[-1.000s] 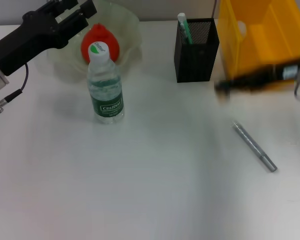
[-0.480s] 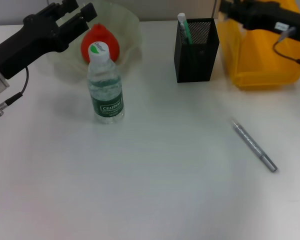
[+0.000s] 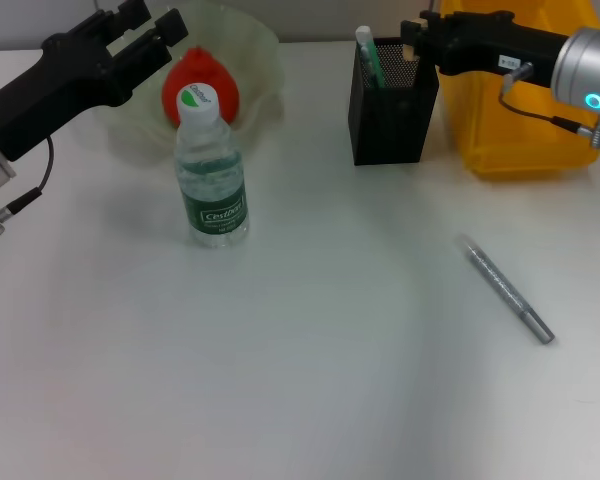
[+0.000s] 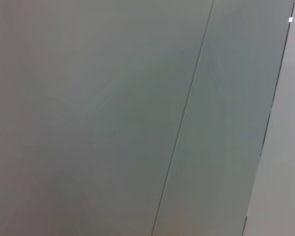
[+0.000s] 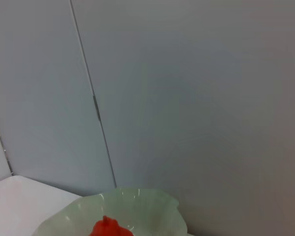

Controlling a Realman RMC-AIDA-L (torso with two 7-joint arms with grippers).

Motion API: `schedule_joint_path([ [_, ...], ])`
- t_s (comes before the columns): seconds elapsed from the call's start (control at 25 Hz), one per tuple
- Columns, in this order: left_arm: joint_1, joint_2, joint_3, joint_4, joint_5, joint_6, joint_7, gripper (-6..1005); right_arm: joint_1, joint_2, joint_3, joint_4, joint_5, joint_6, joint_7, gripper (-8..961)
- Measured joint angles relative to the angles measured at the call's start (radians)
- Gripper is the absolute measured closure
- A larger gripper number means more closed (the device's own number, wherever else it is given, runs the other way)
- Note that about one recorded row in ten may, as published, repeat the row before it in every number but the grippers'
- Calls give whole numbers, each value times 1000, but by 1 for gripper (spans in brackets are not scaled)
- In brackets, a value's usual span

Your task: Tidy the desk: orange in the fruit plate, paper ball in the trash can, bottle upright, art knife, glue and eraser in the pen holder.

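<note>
The right gripper (image 3: 412, 38) hovers over the rim of the black pen holder (image 3: 392, 110), closed on a small object; the yellow trash can (image 3: 525, 115) stands just behind its arm. The left gripper (image 3: 150, 25), fingers parted and empty, hangs above the fruit plate (image 3: 250, 45), the orange (image 3: 205, 80) lying in it beside the fingertips. The bottle (image 3: 210, 170) stands upright just in front. A grey pen-like stick (image 3: 508, 292) lies well apart from both.

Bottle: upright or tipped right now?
Upright. The bottle stands on its base on the desk, cap on top, in front of the fruit plate.
</note>
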Motion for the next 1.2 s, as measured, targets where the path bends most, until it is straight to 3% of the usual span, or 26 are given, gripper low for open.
schedule_joint_path([
  [0.64, 5, 0, -6, -14, -1, 13, -10, 391, 2, 0, 0, 26, 88, -28, -130, 555],
  [0.8, 4, 0, -6, -14, -1, 14, -11, 391, -6, -2, -1, 18, 81, -50, -104, 460],
  [0.92, 3, 0, -6, -14, -2, 15, -11, 391, -25, -5, -44, -30, 43, -84, 2, 388],
  [1.2, 5, 0, -7, -14, -2, 16, -13, 391, -186, -5, -284, -483, -199, -273, 636, 391],
])
